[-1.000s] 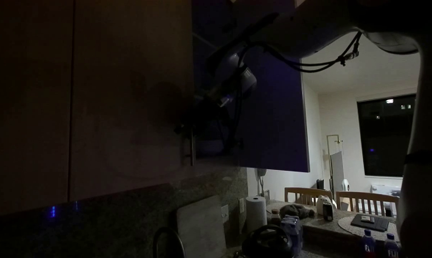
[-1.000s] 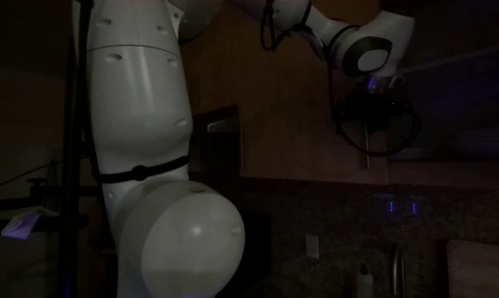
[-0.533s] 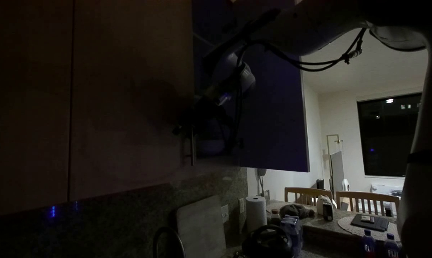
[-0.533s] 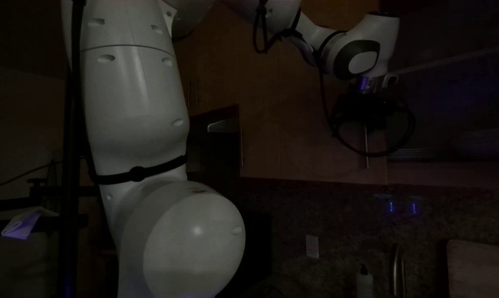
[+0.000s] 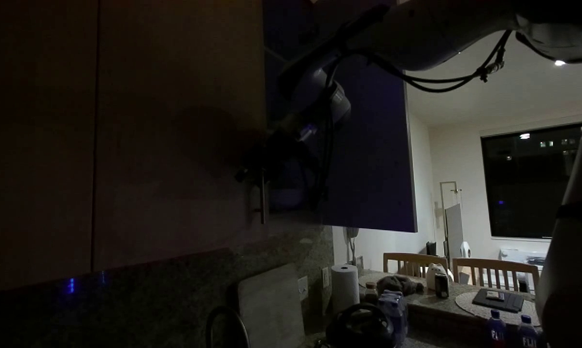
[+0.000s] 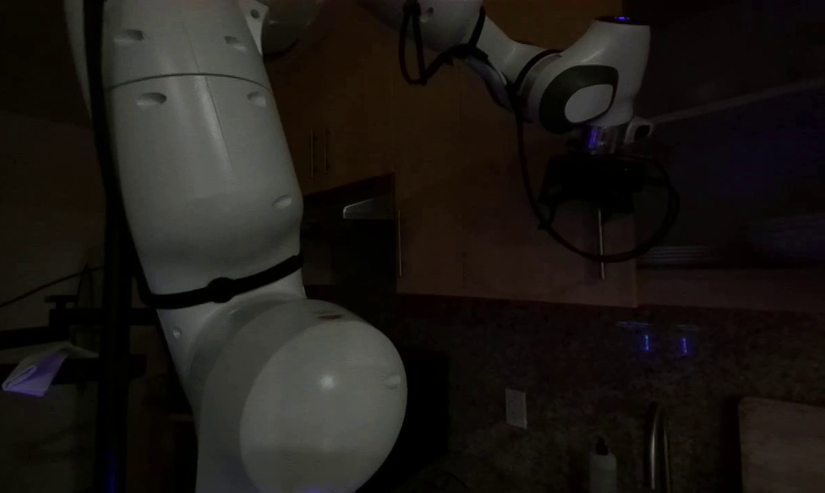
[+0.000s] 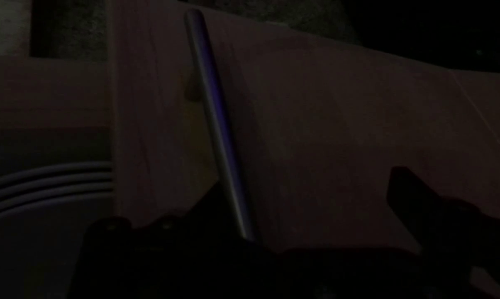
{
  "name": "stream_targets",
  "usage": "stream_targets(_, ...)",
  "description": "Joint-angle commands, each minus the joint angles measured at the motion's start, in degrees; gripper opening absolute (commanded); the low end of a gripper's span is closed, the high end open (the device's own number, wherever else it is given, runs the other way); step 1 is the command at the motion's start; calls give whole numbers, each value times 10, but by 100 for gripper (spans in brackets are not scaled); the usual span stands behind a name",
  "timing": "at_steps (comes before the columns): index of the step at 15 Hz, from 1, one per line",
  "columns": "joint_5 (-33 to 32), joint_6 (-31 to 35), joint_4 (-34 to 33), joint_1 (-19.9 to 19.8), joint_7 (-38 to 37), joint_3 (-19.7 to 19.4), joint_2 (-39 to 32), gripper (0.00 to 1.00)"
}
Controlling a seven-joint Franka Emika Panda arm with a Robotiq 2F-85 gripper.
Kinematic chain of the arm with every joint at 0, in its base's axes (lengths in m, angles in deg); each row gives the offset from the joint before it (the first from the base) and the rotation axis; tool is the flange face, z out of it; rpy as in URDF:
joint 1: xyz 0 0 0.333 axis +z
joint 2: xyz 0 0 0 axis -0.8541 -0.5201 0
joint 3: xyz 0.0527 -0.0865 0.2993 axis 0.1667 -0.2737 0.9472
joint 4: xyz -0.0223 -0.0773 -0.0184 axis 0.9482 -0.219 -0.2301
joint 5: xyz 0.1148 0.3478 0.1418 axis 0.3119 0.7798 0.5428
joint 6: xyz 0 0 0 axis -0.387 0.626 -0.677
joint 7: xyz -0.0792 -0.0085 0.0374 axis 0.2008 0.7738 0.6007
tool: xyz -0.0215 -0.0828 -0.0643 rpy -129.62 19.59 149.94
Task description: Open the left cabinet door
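The left cabinet door (image 5: 175,183) is a tall, dark-brown wooden panel, also seen as the door (image 6: 528,239) in an exterior view. Its slim silver bar handle (image 7: 218,120) crosses the wrist view at a slant and shows below my gripper in both exterior views. My gripper (image 7: 310,178) stands open, its two dark fingers well apart. The handle lies close against the left finger (image 7: 204,207), partly covering it; the right finger (image 7: 403,187) is apart from the bar. Whether that left tip reaches behind the bar is too dark to tell. The gripper's lower outline merges into black.
A blue-grey door panel (image 5: 368,159) stands swung out beside the arm. Stacked plates (image 7: 50,182) sit inside the cabinet beyond the door's edge. Below are a faucet (image 6: 655,445), a cutting board (image 5: 271,304), a paper towel roll (image 5: 345,285) and a dark rounded object (image 5: 361,328).
The door's edge and handle have shifted slightly, the door swinging a little outward. My gripper has moved along with the handle, and the upper arm has leaned back.
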Motion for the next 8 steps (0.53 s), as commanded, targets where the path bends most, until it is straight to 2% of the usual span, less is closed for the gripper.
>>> stream_targets(1,-3,15,86,24,-49,11,48,100)
stream_targets(8,-10,79,129,44,-101,16,72,100)
